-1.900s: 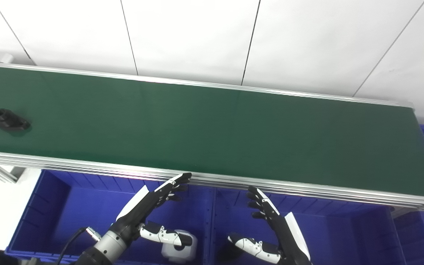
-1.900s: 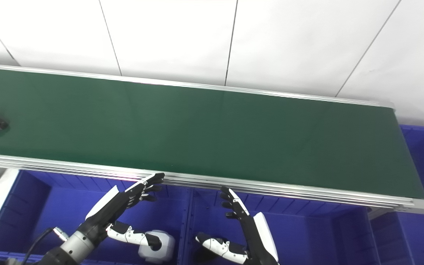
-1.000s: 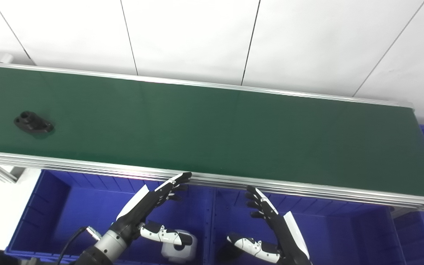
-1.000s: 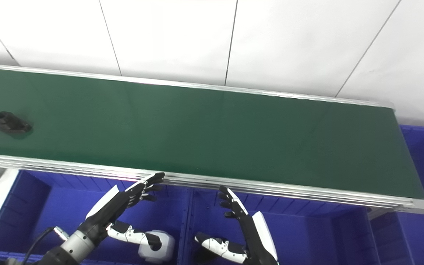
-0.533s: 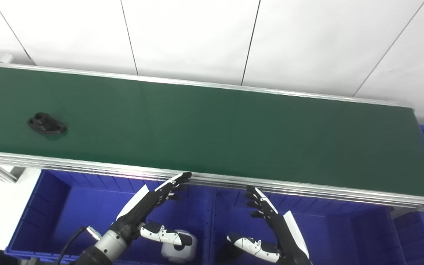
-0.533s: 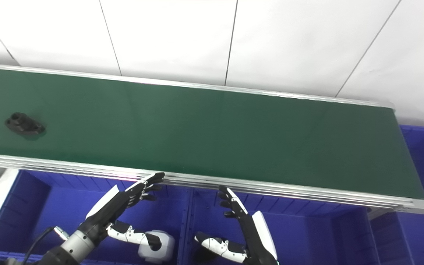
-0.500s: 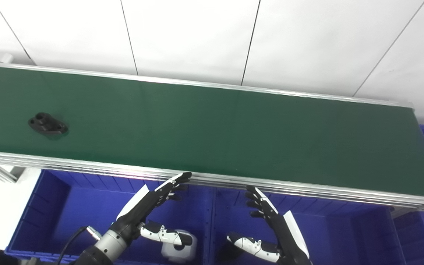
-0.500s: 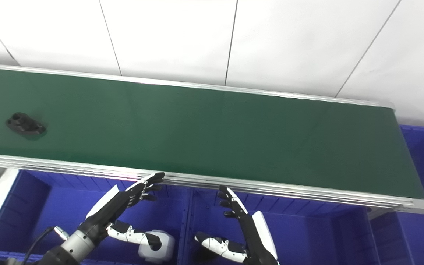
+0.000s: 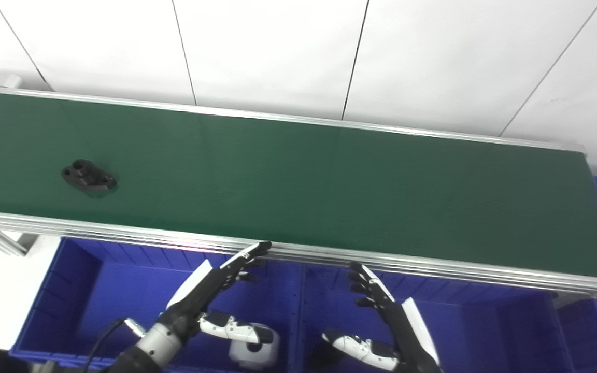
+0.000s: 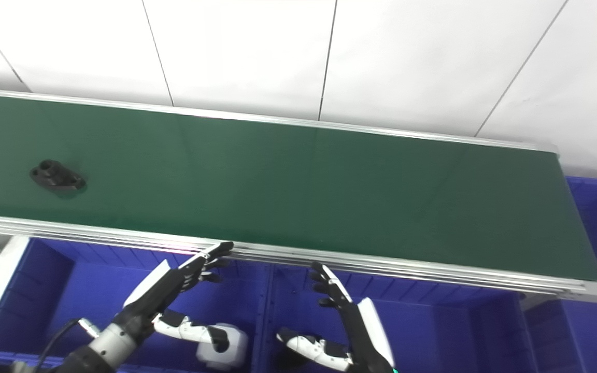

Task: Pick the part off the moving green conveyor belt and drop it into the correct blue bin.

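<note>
Belt point(image 9: 298, 181) lies bare around the part point(image 9: 89, 176).

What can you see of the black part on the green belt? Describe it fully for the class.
The black part is a small, flat, oval flange with a raised round collar at one end and a couple of holes through its top. It looks like matte plastic or dark metal; which, I cannot tell. It lies flat on the belt, towards its left end and nearer the front rail, its long axis slightly angled. Only the belt touches it; both hands are far off, below the rail.
</note>
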Available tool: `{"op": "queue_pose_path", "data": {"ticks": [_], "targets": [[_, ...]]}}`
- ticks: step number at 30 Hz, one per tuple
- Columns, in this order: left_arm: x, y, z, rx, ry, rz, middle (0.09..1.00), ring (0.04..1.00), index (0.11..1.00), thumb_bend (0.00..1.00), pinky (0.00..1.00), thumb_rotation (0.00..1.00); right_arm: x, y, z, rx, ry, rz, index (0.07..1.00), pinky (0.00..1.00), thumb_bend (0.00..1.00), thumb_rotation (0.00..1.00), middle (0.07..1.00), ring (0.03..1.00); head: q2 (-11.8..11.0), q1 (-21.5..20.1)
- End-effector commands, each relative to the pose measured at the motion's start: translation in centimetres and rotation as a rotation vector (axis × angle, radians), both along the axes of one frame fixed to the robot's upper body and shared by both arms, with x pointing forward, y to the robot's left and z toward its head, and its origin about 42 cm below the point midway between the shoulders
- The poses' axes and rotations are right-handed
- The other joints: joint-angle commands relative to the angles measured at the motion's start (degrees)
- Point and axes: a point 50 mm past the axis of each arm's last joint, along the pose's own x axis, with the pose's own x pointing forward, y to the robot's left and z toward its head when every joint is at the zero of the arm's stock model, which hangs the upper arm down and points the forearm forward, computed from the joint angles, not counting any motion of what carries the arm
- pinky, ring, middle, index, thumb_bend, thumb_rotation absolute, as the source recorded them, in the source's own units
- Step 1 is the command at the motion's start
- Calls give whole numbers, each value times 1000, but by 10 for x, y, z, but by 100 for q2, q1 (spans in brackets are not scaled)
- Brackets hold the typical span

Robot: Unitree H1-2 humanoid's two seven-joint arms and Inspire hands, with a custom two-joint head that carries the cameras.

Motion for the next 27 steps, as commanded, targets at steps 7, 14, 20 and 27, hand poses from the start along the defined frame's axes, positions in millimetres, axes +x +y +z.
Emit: {"op": "queue_pose_path", "data": {"ticks": [7,14,20,27], "targets": [[3,-20,-8,-4,-66,-8,918,863,919,735,749,362,2,-9,-5,40,-47,10,949,768,550,322,896,874,-396,461],[4,-25,-13,-27,-69,-7,925,879,920,714,779,289,3,-8,-9,39,-50,9,950,761,533,324,897,876,-558,449],[2,-24,-15,-19,-61,-6,938,890,926,713,783,297,3,-7,-13,42,-49,13,948,750,532,321,893,866,-673,368],[3,-22,-20,2,-56,-9,937,885,924,723,777,326,3,-6,-16,44,-38,10,941,747,543,290,891,862,-858,266]]}}
